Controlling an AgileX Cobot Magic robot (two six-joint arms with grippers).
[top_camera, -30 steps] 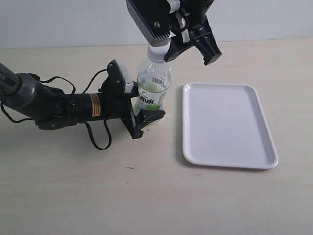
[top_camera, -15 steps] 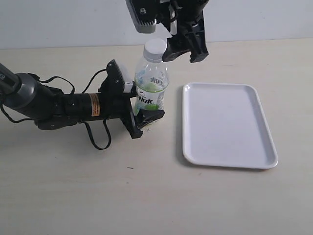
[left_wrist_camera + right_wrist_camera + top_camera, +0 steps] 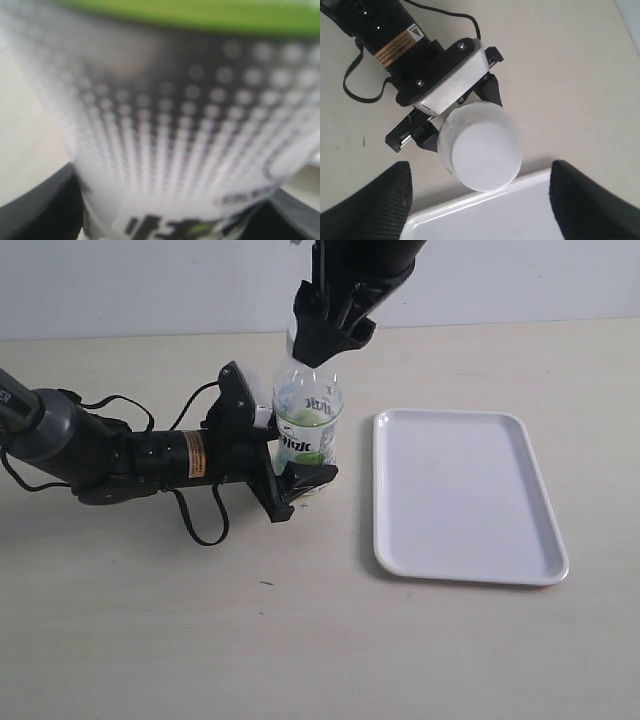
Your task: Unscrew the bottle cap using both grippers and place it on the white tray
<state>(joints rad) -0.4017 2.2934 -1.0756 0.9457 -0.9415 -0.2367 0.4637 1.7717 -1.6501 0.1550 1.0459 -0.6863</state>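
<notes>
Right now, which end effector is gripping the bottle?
The left end effector, reaching in sideways, clamps the bottle by its body; the right end effector is open above the cap.

bottle [image 3: 308, 425]: dark label characters, illegible | orange label [image 3: 397, 42]: print unreadable

place: robot lab or test bench, as it seems | surface: a bare light wooden tabletop [image 3: 150, 640] is seen | background: a plain pale wall [image 3: 120, 285] is seen | equipment: a dark robot arm [image 3: 100, 455] with loose cables [image 3: 203, 543] is held low above the tabletop, gripping the bottle
</notes>
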